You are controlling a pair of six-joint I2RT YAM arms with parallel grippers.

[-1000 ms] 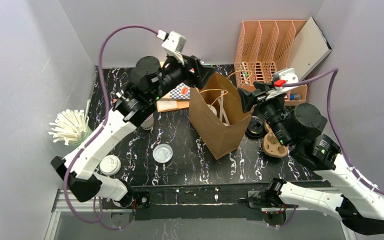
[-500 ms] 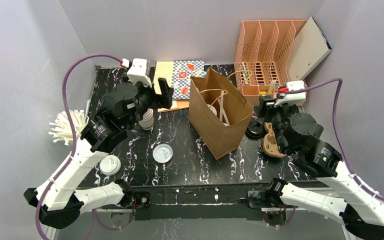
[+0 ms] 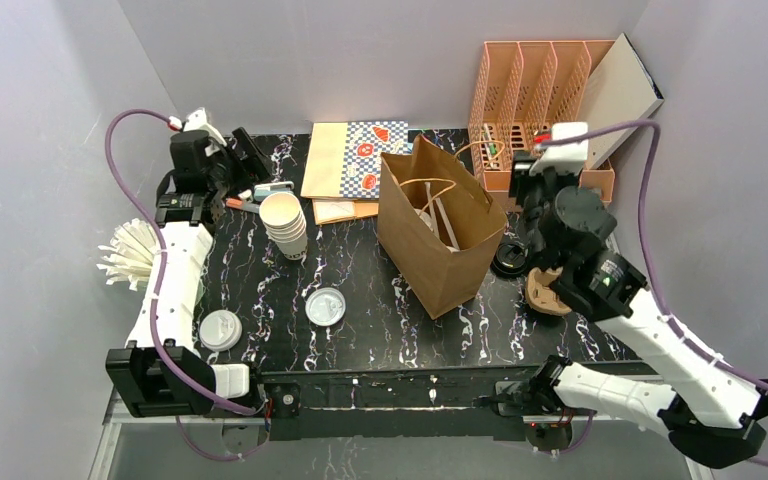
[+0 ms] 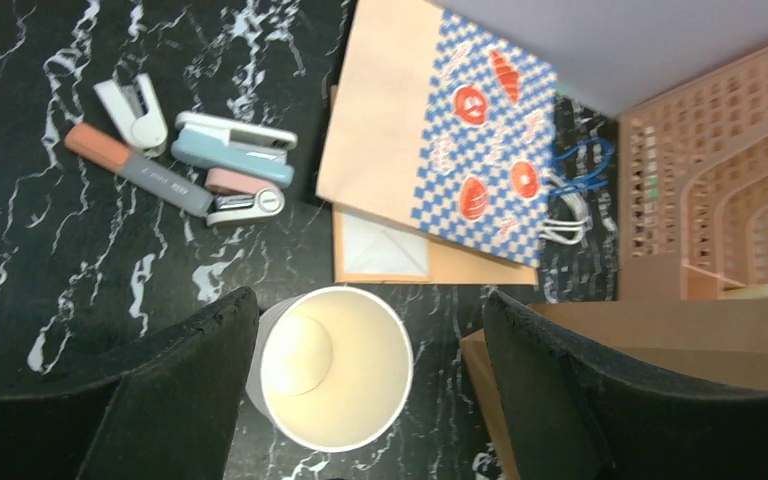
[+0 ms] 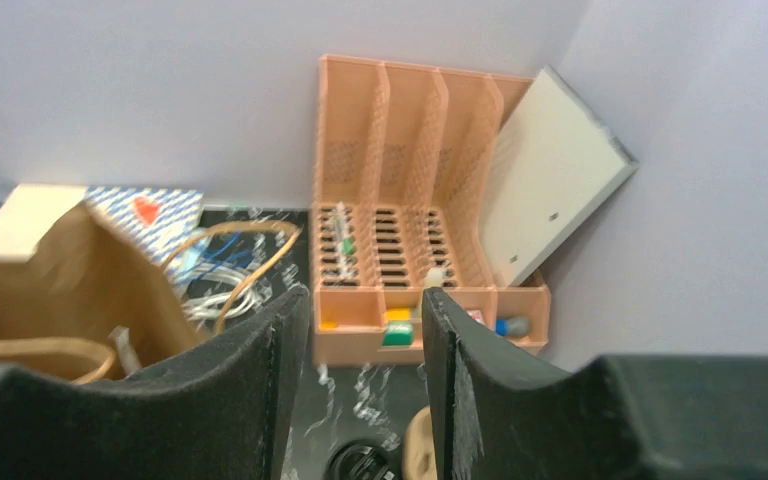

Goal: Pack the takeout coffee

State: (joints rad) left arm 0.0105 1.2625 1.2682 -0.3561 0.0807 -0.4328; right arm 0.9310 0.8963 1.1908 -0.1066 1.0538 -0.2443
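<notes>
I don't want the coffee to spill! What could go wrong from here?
1. The left jaws stand open, aimed at the stack of lidless cups, not at the lidded cup. They might grab the wrong cup or knock the stack over.
2. The paper bag stands tall with nothing holding it. A bump from the right arm beside it could tip it over.
</notes>
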